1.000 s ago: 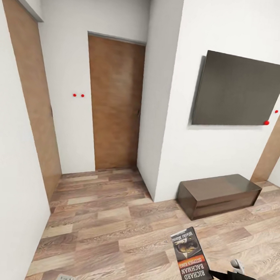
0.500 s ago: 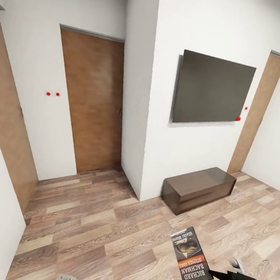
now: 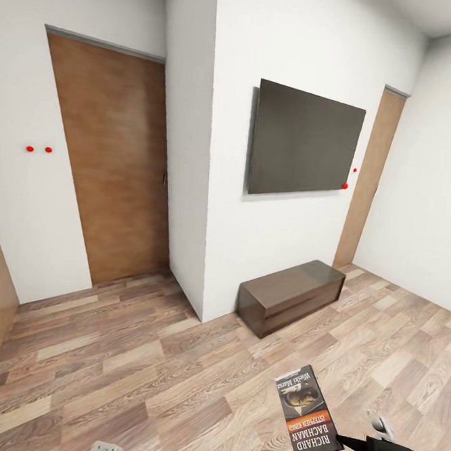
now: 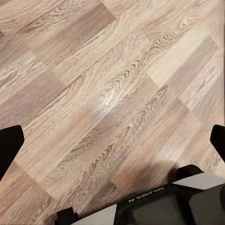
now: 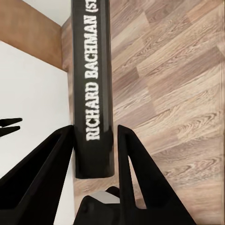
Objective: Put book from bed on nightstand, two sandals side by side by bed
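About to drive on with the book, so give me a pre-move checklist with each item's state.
1. Book clamped between right gripper fingers: ok.
2. Book clear of the floor in the head view: ok.
3. Left gripper open, nothing between its fingers: ok.
4. Nightstand or bed in sight: not ok; ahead are a wall screen, a low cabinet and a door.
5. Floor ahead free: ok.
6. Sandals located: cannot tell.
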Tool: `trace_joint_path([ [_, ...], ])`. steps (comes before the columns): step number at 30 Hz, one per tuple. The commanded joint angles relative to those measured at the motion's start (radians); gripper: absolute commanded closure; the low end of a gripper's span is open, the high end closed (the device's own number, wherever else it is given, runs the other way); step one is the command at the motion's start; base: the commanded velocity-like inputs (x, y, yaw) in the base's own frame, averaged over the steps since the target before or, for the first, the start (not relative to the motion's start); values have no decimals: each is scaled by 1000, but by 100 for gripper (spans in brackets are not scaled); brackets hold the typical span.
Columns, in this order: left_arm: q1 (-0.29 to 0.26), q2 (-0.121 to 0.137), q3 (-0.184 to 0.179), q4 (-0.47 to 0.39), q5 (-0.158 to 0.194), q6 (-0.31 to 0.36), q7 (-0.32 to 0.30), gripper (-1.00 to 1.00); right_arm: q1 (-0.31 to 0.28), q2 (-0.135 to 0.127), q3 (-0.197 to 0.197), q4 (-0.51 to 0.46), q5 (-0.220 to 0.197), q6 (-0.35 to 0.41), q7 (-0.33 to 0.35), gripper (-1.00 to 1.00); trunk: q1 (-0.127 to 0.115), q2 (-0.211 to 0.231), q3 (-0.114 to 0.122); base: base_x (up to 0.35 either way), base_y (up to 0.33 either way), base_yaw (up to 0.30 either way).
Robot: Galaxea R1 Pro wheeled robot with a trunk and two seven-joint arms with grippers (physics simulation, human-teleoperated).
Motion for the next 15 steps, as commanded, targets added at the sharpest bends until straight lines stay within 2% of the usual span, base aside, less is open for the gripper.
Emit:
trace_joint_path([
  [1, 0, 0, 7, 0, -11, -5, -2, -100, -1, 0, 3, 0, -12, 10, 2, 100, 0, -2, -2, 0, 0, -282],
  [15, 0, 0, 7, -1, -10, -5, -2, -100, -1, 0, 3, 0, -13, 11, 2, 100, 0, -2, -2, 0, 0, -282],
])
